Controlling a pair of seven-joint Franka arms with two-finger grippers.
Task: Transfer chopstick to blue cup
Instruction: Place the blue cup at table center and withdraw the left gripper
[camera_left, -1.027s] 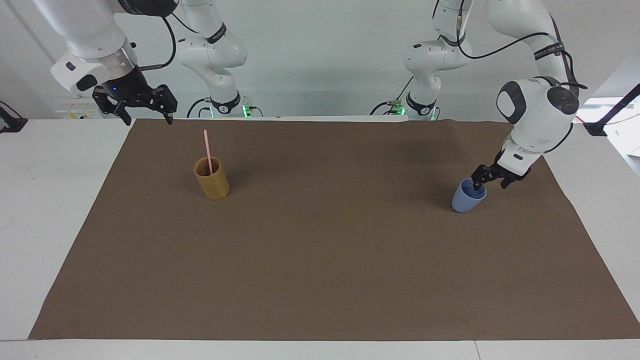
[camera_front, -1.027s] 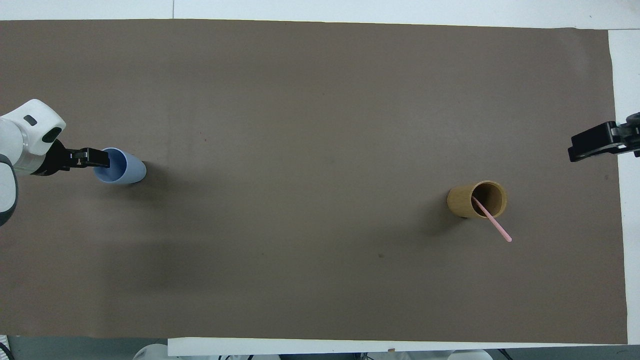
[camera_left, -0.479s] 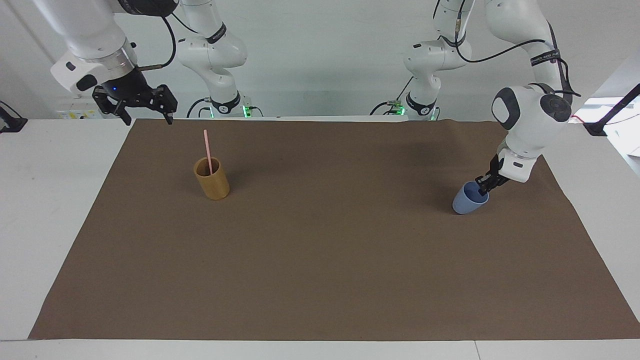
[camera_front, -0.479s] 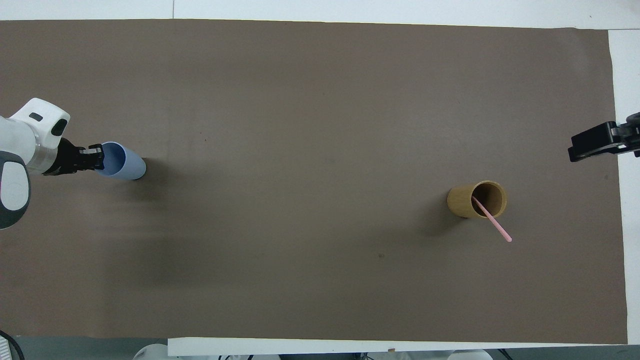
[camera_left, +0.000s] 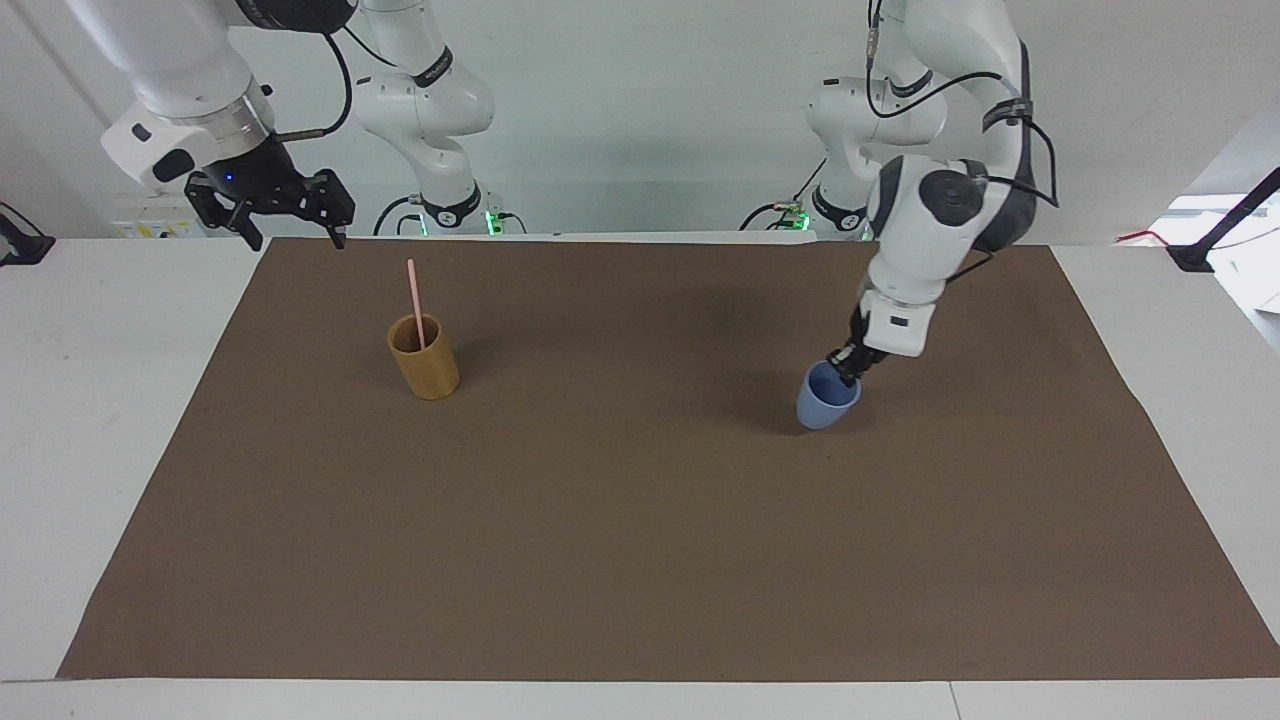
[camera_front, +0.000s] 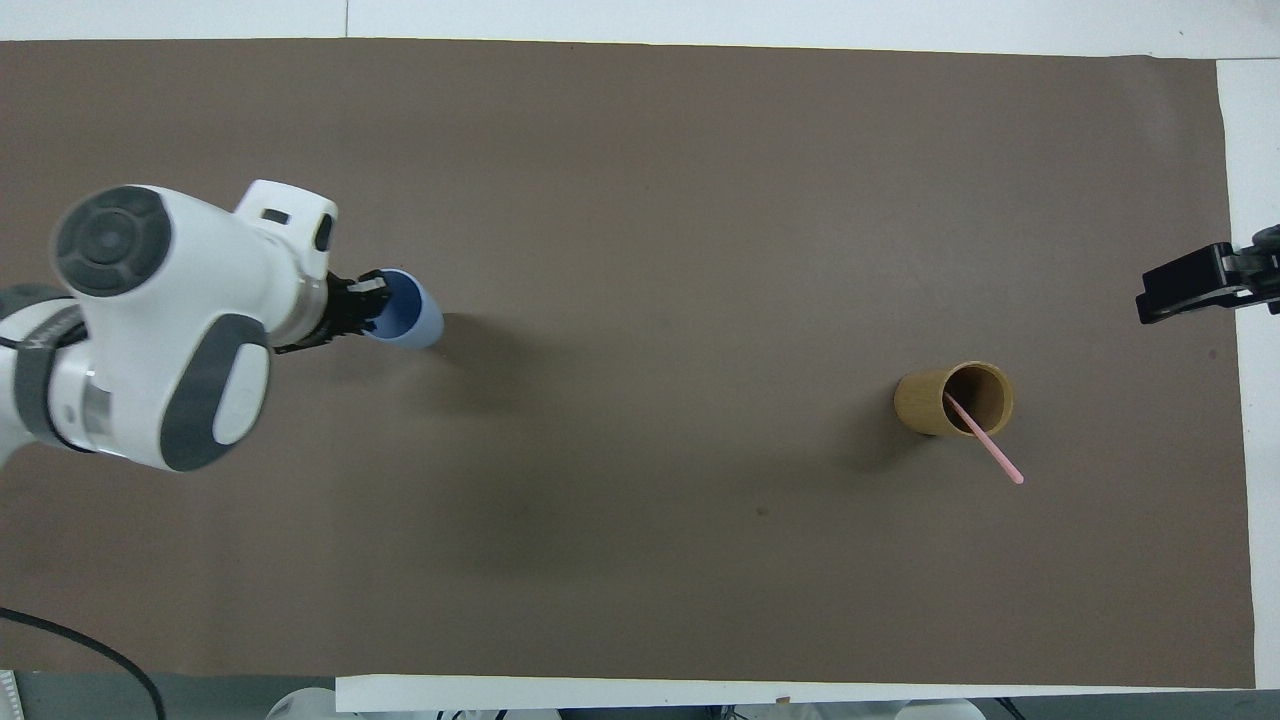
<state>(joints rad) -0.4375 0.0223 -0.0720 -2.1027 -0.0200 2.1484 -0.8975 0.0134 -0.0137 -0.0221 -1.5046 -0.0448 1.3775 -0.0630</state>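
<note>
The pale pink chopstick (camera_left: 414, 300) stands leaning in a tan cylindrical cup (camera_left: 428, 365) toward the right arm's end of the table; both also show in the overhead view, the chopstick (camera_front: 985, 445) and the tan cup (camera_front: 925, 402). My left gripper (camera_left: 845, 368) is shut on the rim of the light-blue cup (camera_left: 826, 400), which is tilted low over the brown mat. In the overhead view the left gripper (camera_front: 372, 305) meets the blue cup (camera_front: 408, 318) at its rim. My right gripper (camera_left: 297, 238) is open and empty, in the air over the mat's corner, apart from the tan cup; it waits.
A brown mat (camera_left: 640, 550) covers most of the white table (camera_left: 100, 400). The right gripper (camera_front: 1190, 290) shows at the mat's edge in the overhead view. A black clamp (camera_left: 20, 245) sits at the table's edge at the right arm's end.
My left gripper has closed on the blue cup's rim and carried it from the left arm's end of the mat toward the middle. The right arm, tan cup and chopstick have not moved.
</note>
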